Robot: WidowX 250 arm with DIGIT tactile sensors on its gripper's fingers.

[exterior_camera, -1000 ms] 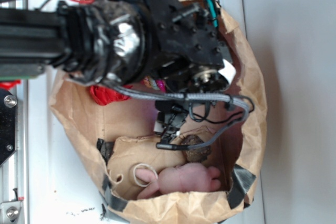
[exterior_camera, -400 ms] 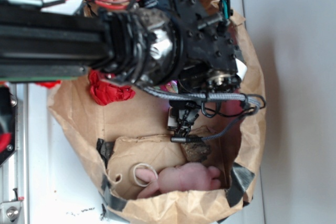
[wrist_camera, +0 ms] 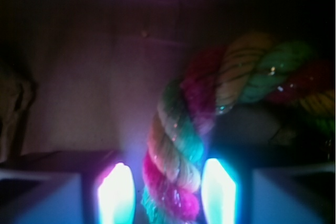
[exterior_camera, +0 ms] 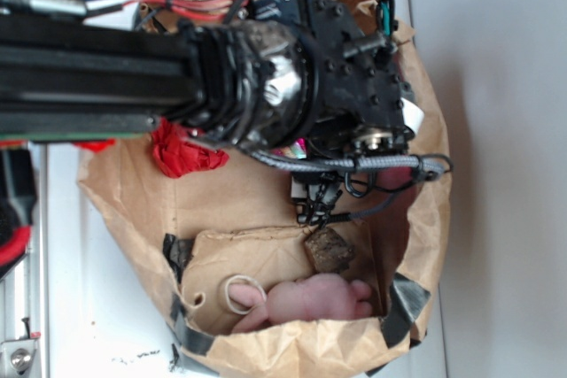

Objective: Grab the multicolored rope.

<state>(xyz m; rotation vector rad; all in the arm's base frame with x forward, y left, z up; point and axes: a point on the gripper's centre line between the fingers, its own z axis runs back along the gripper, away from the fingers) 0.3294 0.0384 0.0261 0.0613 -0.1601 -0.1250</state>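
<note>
White bench (exterior_camera: 496, 130) surface surrounded a brown paper bag (exterior_camera: 425, 121) that lay open toward the exterior camera, its rim patched with dark tape at the lower corners. Reaching in from the left edge of that view, the black arm (exterior_camera: 97, 73) stretched horizontally across the upper half of the frame, and its bulky wrist section turned down into the bag's mouth, with red wires and a braided grey cable looped around it. From that wrist the end effector (exterior_camera: 315, 205) pointed down toward the bag's floor, small and dark in the exterior view, its tips too cluttered to read there.

Seen from the wrist camera, the two glowing fingertips (wrist_camera: 119, 191) stood moderately apart with the multicolored rope (wrist_camera: 176, 158) running up between them; a narrow gap showed on the left side, and contact on the right side could not be told. The rope's red, yellow and green twist rose from between the tips and curved off to the upper right.

Elsewhere in the bag lay a red fabric ball (exterior_camera: 182, 152) near the left wall, a dark brown lump (exterior_camera: 330, 250) just below the end effector, a pale pink toy (exterior_camera: 314, 300) and a beige string loop (exterior_camera: 241, 294) beside it.
</note>
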